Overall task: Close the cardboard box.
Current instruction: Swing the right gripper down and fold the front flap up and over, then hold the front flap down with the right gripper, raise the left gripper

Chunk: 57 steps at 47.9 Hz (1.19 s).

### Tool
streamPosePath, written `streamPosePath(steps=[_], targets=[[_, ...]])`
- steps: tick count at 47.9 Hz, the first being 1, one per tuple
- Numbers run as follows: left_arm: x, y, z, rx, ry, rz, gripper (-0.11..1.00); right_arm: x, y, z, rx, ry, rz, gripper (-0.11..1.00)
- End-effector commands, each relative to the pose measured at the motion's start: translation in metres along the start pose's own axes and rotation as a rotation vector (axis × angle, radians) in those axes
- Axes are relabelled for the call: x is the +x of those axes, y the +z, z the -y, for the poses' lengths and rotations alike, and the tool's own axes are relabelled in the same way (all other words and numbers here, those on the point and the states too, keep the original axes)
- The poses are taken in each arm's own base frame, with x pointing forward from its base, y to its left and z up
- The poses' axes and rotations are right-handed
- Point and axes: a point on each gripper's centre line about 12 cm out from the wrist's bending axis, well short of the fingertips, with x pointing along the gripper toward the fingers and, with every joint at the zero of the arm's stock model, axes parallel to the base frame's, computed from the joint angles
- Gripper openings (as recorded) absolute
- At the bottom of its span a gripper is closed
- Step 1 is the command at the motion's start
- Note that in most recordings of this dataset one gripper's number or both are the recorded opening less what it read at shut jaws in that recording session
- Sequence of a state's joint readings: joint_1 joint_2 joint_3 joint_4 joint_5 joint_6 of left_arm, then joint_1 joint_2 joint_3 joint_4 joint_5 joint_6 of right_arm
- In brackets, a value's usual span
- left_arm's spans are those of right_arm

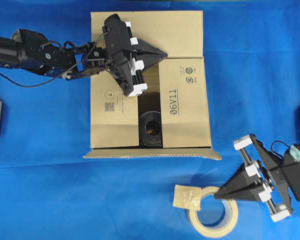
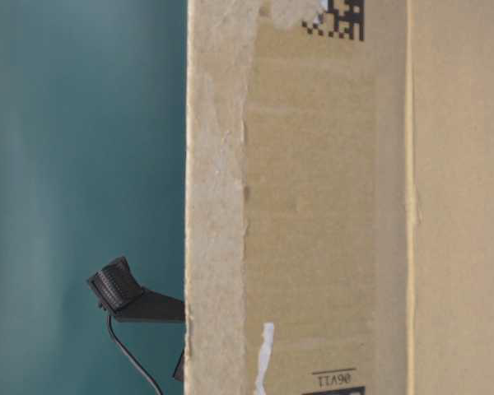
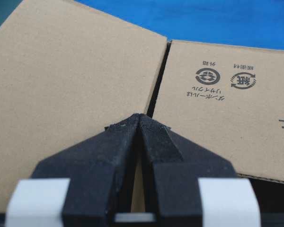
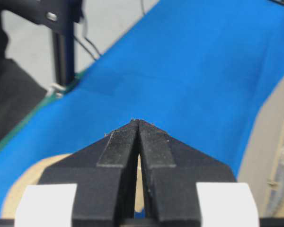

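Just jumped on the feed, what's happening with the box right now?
The left end effector, shut, sits over the cardboard box, near the seam between its flaps. The flaps are partly down, but a gap still shows a dark round object inside. The right end effector, shut, hovers by a tape roll on the blue cloth.

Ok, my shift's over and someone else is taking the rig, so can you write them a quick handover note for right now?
Left gripper: shut, empty, tips over the box where the far flap meets the right flap.
Right gripper: shut, empty, off the box, tips over the tape roll on the blue cloth.
Done: far, left and right flaps look folded in.
Left: a gap still shows a dark object inside; the near flap stands upright and needs closing.
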<state>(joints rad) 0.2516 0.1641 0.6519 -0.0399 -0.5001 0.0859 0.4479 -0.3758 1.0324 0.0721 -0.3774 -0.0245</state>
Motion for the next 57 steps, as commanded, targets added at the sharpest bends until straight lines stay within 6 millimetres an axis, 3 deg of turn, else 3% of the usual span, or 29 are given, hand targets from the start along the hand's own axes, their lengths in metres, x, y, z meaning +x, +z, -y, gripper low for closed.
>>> streamPosePath(steps=[1,19,31,57], targets=[[-0.001,0.005,0.0,0.0,0.0,0.014,0.0,0.0,0.005,0.01,0.016,-0.033,0.023,0.0],[-0.002,0.004,0.0,-0.003,0.0,0.012,0.0,-0.014,0.008,0.06,0.092,-0.209,0.054,0.0],[-0.002,0.005,0.0,-0.005,-0.001,0.014,0.0,-0.019,-0.005,0.093,0.172,-0.327,0.001,0.0],[-0.001,0.006,0.0,-0.005,-0.001,0.017,0.0,-0.005,-0.041,0.116,0.273,-0.409,-0.136,0.0]])
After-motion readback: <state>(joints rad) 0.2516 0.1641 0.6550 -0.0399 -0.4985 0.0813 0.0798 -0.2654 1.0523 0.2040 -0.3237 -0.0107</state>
